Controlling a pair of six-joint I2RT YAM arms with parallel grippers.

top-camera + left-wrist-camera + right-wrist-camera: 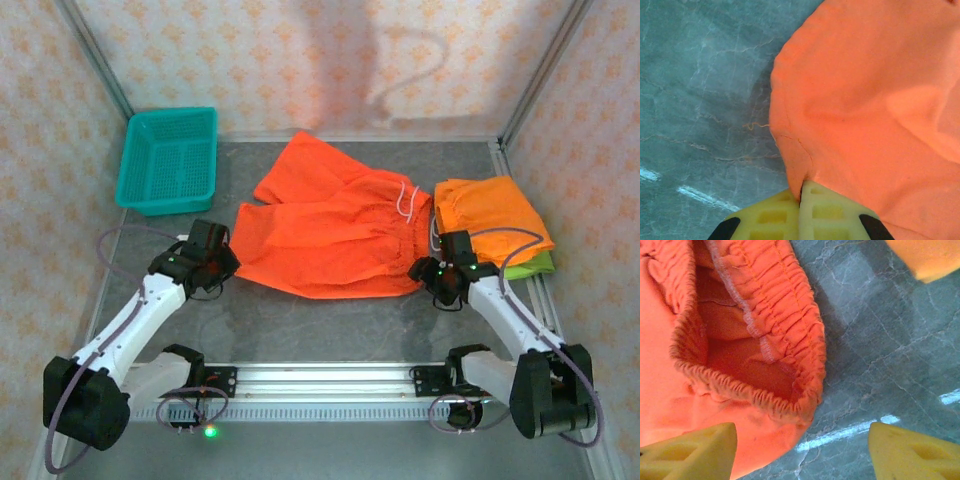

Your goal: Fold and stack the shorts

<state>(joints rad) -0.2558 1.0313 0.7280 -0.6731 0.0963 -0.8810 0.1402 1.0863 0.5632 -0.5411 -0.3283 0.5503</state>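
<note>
Fold step in hand. Orange shorts (330, 225) spread at tabletop (300, 320) centre; folded stack (490, 210) at 3 o'clock. Left gripper (801, 197) jaws pinched shut on leg hem. Right gripper (800, 440) jaws wide, waistband corner straddled. Next: waistband to be clamped, both corners lifted.

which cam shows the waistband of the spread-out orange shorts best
The right wrist view: the waistband gapes open close up, gathered elastic sharp. The top external view shows it small, by the drawstring. The left wrist view shows the shorts pinched at a leg by the left gripper.
</note>
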